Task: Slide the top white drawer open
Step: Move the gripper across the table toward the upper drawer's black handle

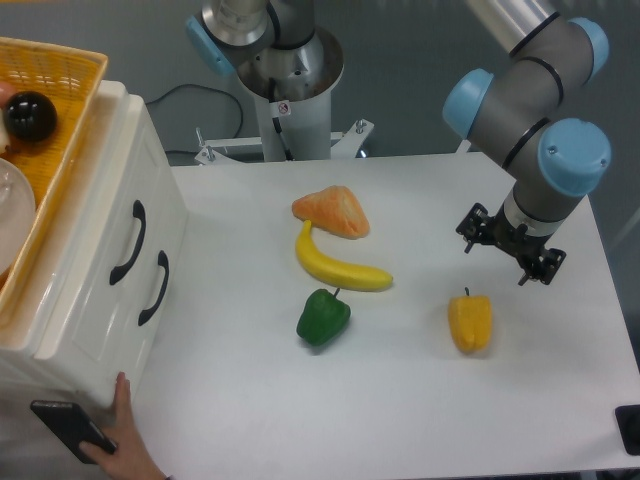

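Cabinet (pixel 95 290) sits at left of frame, tilted; top drawer (pixel 105 225) closed, black handle (pixel 128 243) on its front, lower drawer (pixel 130 310) w/ own handle just below-right; basket (pixel 45 130) on top, holding a black ball (pixel 28 116). Gripper (pixel 508 252) hangs at right of frame over table (pixel 400 400), well apart from cabinet, holding nothing; fingers spread wide open. Banana (pixel 340 265), orange wedge (pixel 332 212), green pepper (pixel 322 317) mid-frame; yellow pepper (pixel 470 322) below gripper. Hand (pixel 125 445) w/ phone (pixel 70 428) at lower left, touching cabinet base.
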Motion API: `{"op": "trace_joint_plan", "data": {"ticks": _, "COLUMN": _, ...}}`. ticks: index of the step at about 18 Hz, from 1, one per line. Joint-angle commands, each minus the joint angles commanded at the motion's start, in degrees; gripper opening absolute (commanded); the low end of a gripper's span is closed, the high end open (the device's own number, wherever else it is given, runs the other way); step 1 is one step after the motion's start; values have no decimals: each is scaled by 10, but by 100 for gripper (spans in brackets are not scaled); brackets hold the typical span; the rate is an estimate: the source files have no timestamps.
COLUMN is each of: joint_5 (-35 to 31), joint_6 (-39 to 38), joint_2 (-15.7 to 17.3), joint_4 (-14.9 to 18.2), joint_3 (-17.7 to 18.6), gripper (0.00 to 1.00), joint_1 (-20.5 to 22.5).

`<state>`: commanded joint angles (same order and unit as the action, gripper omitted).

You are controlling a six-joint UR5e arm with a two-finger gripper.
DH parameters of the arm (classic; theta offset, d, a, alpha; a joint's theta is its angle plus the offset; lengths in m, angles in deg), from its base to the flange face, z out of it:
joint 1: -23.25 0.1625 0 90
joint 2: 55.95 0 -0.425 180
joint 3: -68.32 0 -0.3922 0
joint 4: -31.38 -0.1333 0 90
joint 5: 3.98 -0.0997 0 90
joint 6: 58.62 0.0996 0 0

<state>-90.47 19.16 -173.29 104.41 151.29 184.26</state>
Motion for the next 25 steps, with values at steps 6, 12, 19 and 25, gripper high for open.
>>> {"op": "trace_joint_plan", "data": {"ticks": 6, "joint_5": 8, "joint_6": 0, "joint_2": 10, "joint_4": -34, "joint_3": 33, "gripper": 100, "joint_1": 6}}
{"op": "trace_joint_plan", "data": {"ticks": 12, "joint_5": 3, "joint_6": -59, "joint_2": 15, "joint_4": -35, "joint_3": 25, "gripper": 100, "joint_1": -10}}
{"op": "trace_joint_plan", "data": {"ticks": 19, "joint_5": 5, "joint_6": -168, "joint_2": 32, "joint_4": -25, "joint_3": 11, "gripper": 100, "joint_1": -54}}
{"op": "trace_joint_plan", "data": {"ticks": 25, "joint_5": 90, "joint_6": -243, "joint_2": 76, "joint_4": 16, "joint_3": 34, "gripper": 100, "joint_1": -84}}
